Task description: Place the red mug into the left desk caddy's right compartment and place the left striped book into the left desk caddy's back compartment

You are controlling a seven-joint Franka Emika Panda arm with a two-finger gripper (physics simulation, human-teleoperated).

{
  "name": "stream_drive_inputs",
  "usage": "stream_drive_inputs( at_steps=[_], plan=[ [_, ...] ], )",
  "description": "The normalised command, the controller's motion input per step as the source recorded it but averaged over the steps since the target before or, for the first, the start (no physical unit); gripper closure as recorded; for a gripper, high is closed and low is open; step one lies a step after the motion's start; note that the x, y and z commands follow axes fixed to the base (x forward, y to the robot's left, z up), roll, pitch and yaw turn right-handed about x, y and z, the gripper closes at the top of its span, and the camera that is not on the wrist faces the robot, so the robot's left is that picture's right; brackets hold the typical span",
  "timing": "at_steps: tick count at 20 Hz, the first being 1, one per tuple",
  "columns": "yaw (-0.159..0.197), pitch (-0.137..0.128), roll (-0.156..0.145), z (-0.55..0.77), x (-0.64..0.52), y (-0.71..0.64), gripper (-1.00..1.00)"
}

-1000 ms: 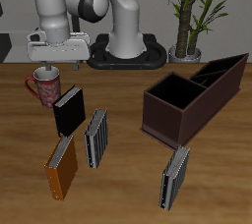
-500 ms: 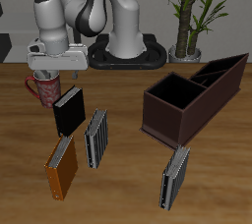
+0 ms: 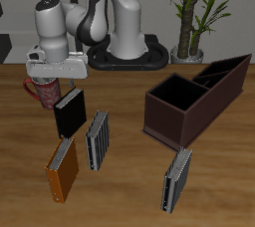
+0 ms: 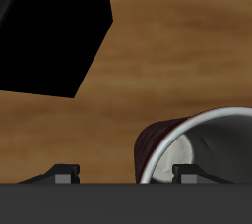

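The end effector (image 3: 46, 78) sits low over the red mug (image 3: 43, 91), its fingers (image 4: 67, 174) spread apart, one outside the rim and one over the white inside. Just beside it lies the black book (image 3: 69, 112) on the worktop (image 3: 129, 186).

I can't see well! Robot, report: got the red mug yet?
Gripper low over red mug, jaws open, not gripping. Left desk caddy empty. Black book beside mug.

The red mug (image 3: 44, 92) stands upright far from the left desk caddy (image 3: 195, 98), whose right compartment (image 3: 179, 94) is open. The right striped book (image 3: 178, 180) lies flat just before the caddy.
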Motion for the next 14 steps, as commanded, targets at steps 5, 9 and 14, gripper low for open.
stream_drive_inputs(
  at_steps=[5, 9, 14],
  plan=[
    [-0.027, 0.0, -0.009, 0.01, -0.03, 0.0, 1.0],
    [-0.042, -0.006, -0.021, 0.21, -0.09, 0.12, 1.0],
    [-0.028, 0.029, -0.034, 0.15, -0.05, 0.17, 1.0]
  ],
)
